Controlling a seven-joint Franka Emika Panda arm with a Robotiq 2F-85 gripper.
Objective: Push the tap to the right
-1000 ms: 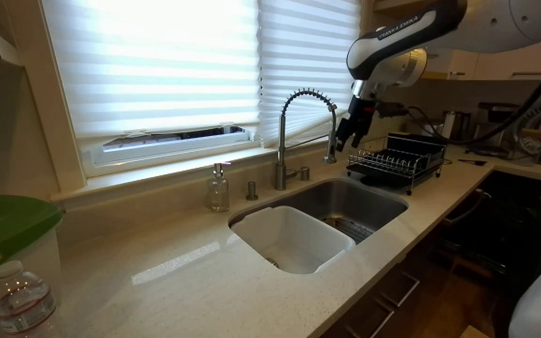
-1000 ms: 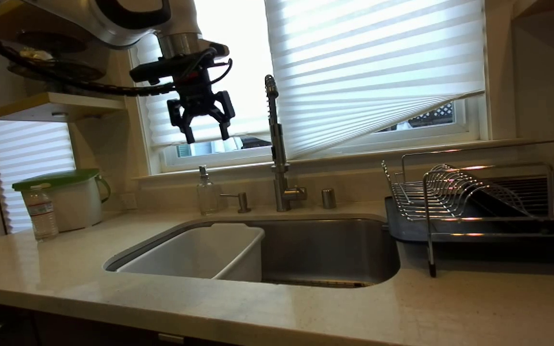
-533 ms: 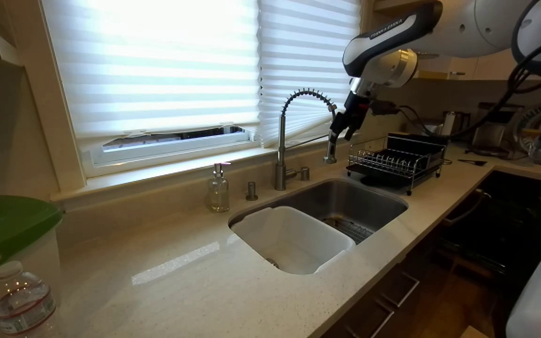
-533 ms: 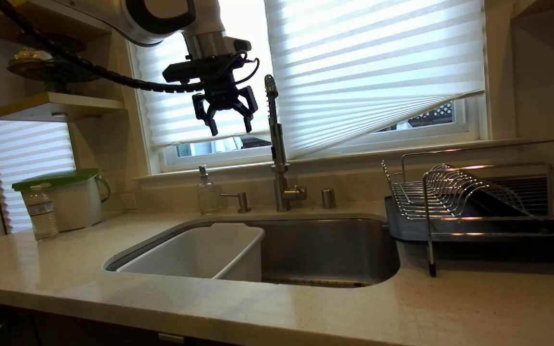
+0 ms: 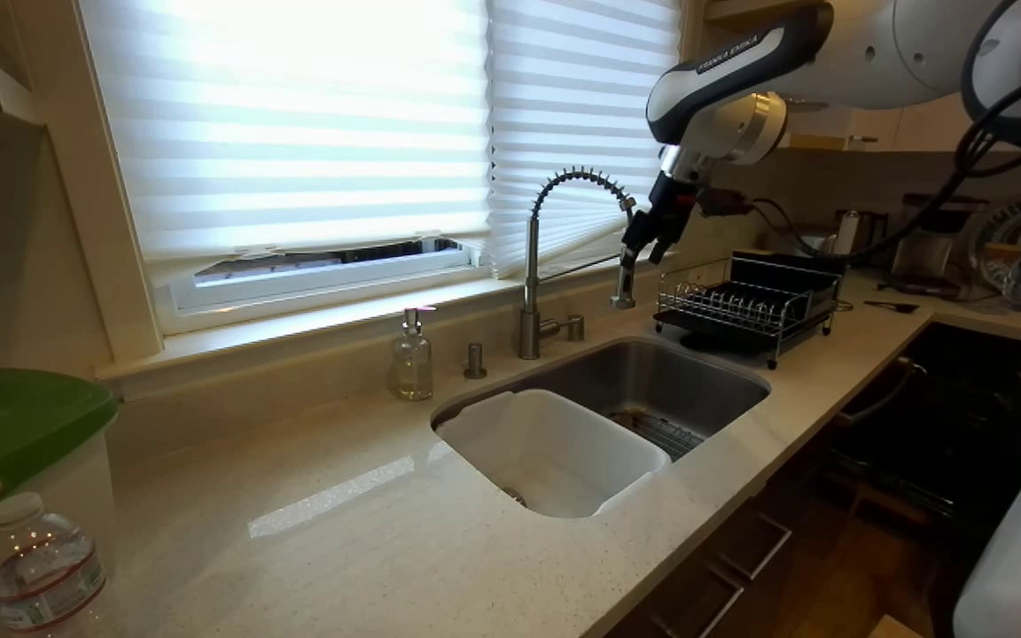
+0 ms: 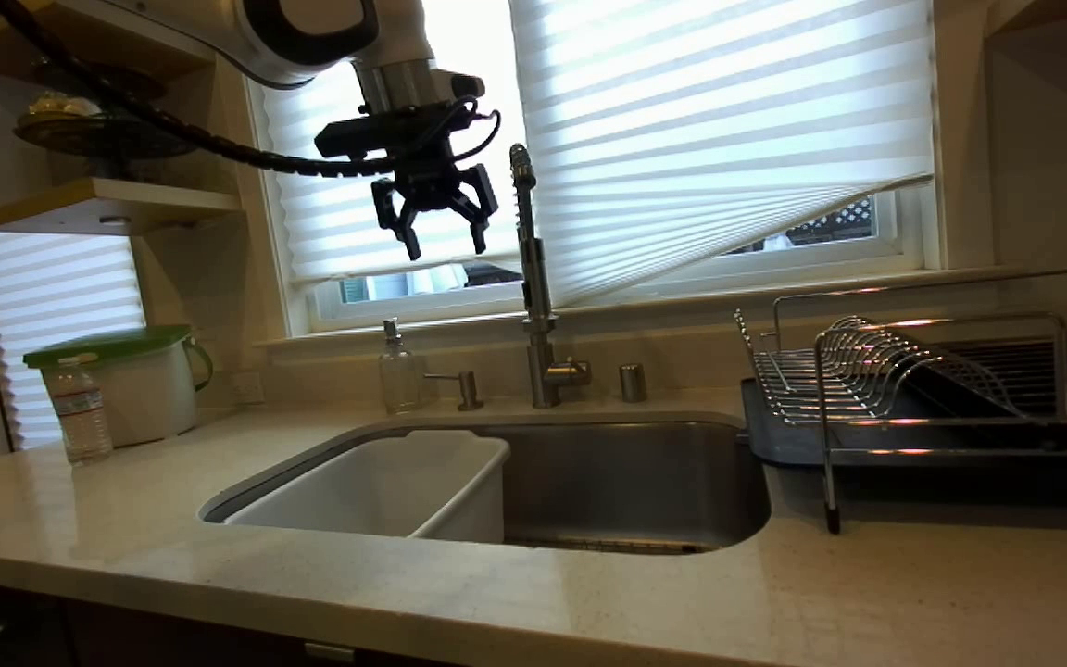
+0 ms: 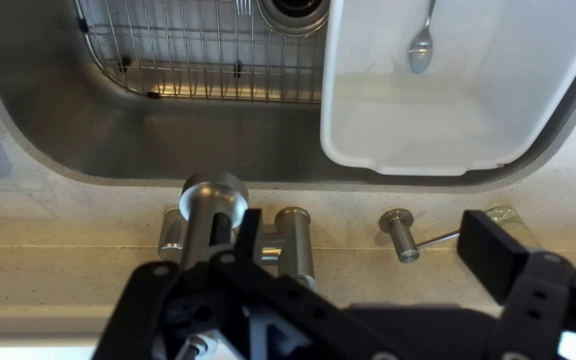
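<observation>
The tap (image 5: pixel 531 266) is a slim silver gooseneck with a coiled spring arch, standing behind the sink. It is also in an exterior view (image 6: pixel 536 278), seen nearly edge-on. In the wrist view its nozzle (image 7: pixel 208 200) is at the lower left. My gripper (image 5: pixel 642 254) points down, and its finger covers part of the spout above the nozzle. In an exterior view my gripper (image 6: pixel 446 251) is open, empty and left of the tap with a gap. In the wrist view my gripper (image 7: pixel 362 220) has its left finger right beside the nozzle. I cannot tell whether they touch.
The sink (image 6: pixel 635 472) holds a white basin (image 6: pixel 376 482). A soap bottle (image 5: pixel 413 359) and a stubby metal handle (image 5: pixel 475 361) stand beside the tap. A dish rack (image 5: pixel 750 301) stands beyond the sink. The window blind (image 6: pixel 728 120) hangs behind the tap.
My gripper has moved closer to the tap, rightward in an exterior view, and has stayed almost still over the last half second. The tap has not visibly moved.
</observation>
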